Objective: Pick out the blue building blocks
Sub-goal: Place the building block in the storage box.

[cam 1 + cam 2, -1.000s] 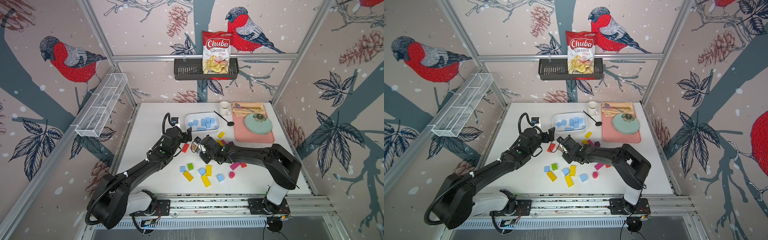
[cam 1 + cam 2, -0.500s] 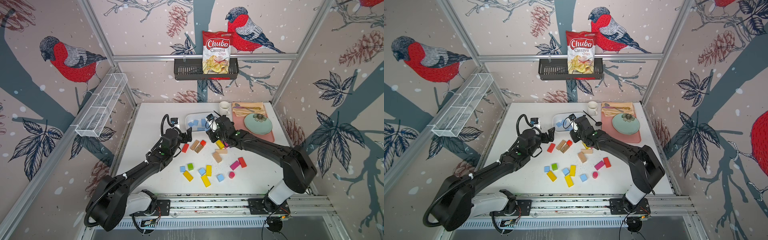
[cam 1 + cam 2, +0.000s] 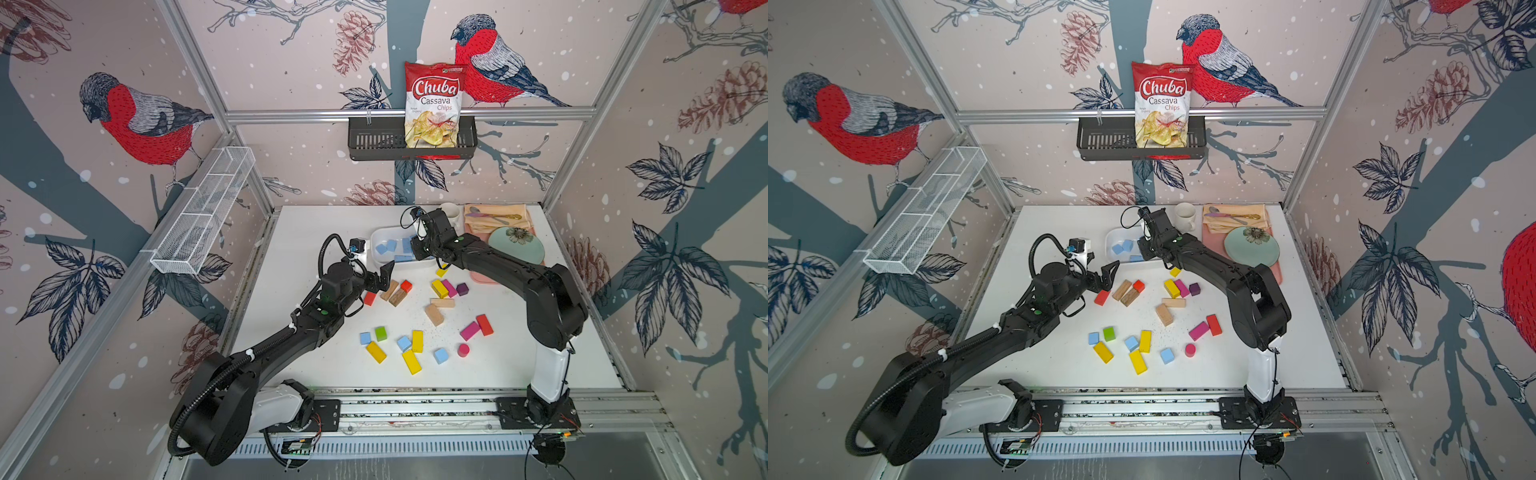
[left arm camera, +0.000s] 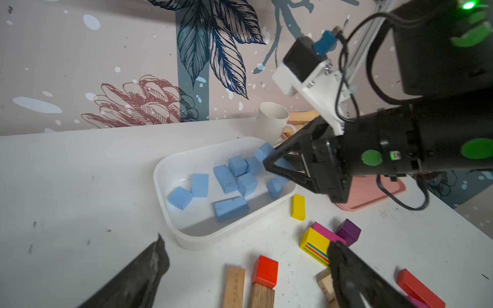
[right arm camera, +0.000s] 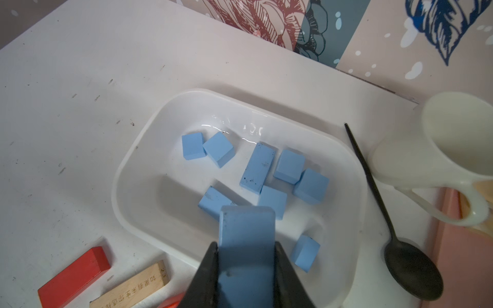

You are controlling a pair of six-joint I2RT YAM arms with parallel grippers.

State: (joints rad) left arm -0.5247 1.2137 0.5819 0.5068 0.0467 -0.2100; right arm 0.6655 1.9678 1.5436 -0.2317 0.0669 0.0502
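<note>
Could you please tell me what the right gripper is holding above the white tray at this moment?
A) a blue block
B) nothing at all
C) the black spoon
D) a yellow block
A: in the right wrist view, the right gripper is shut on a blue block, held over the white tray.

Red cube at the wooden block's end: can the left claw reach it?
Probably yes. The left gripper hangs open right by the red cube, nothing between them, though a wooden block abuts it.
</note>
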